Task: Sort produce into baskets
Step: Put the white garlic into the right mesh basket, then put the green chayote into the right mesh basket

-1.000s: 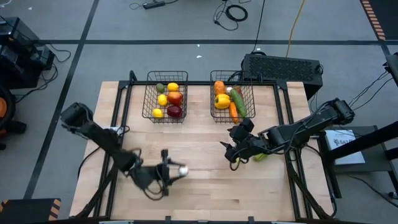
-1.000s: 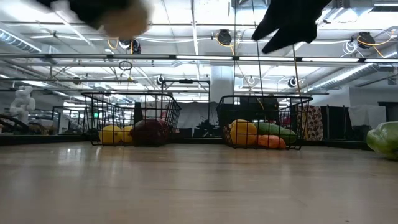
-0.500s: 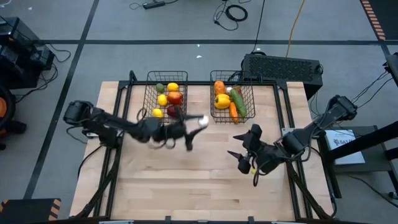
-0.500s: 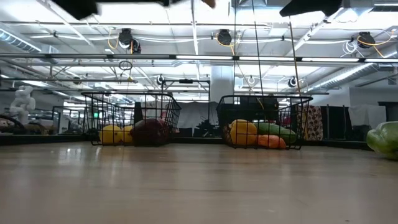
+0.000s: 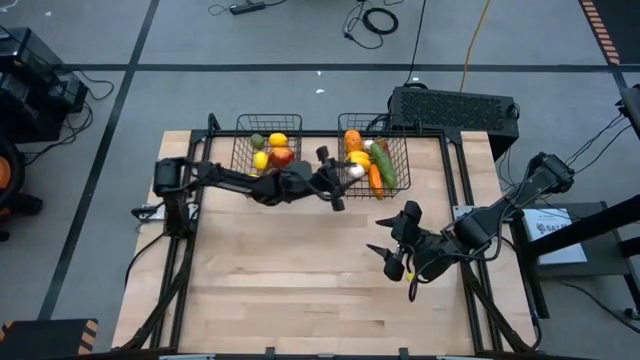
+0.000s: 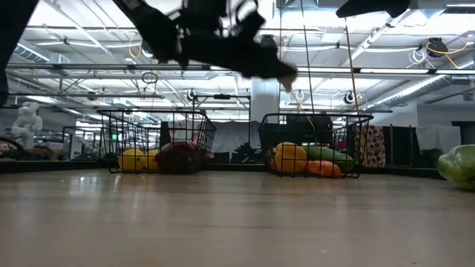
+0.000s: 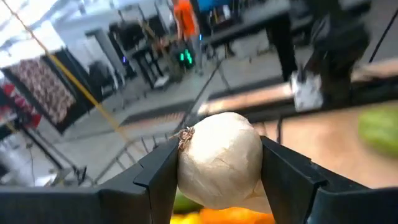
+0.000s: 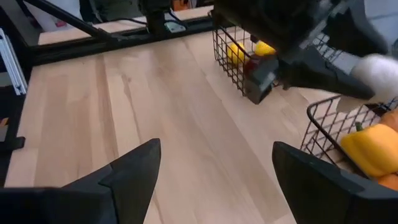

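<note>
Left wrist view tells you most of it: the left claw (image 7: 221, 171) is clamped on a small white papery garlic bulb (image 7: 219, 158), one finger on each side across its widest part, stem nub poking out sideways. Looks light and fairly stiff, probably a toy, but it's round and smooth, so a grip off the middle could let it squirt out. The fat middle is the right place to hold it.

From above, that claw (image 5: 345, 178) hangs at the near edge of the right-hand dark wire-mesh basket (image 5: 400, 145) by the tabletop's far edge, where a yellow pepper (image 5: 357, 160), orange carrot (image 5: 375, 180) and green cucumber (image 5: 384, 165) already sit. The left-hand wire basket (image 5: 240, 150) has the lemons and apples.

The right claw (image 5: 395, 250) waits spread wide and empty above the tabletop's right side. A pale green piece (image 6: 459, 165) lies at the right edge.
</note>
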Controlling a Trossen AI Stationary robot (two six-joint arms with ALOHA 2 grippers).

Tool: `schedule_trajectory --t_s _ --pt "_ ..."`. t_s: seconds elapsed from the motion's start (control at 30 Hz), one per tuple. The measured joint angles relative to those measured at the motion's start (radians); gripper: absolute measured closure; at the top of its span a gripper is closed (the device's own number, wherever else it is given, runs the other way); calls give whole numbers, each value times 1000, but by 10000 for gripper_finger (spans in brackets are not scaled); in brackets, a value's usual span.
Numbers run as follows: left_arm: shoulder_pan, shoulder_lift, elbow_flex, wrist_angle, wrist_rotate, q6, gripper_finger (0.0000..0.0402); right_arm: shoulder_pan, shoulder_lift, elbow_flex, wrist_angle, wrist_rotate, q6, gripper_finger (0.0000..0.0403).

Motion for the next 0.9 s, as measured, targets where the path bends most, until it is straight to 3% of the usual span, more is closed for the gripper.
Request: schedule_trajectory --t_s 0.2,0.47,0.7,0.9 --pt "38 87 49 -35 -13 -15 190 0 0 0 -85 -7 64 104" --pt "57 96 54 -84 -48 -109 121 0 0 1 -295 -23 341 104" --pt "0 -16 54 -144 -82 -138 112 39 48 1 -484 -148 667 104" --pt "-91 -192 54 -396 -146 -180 111 64 106 1 -565 -315 820 104"
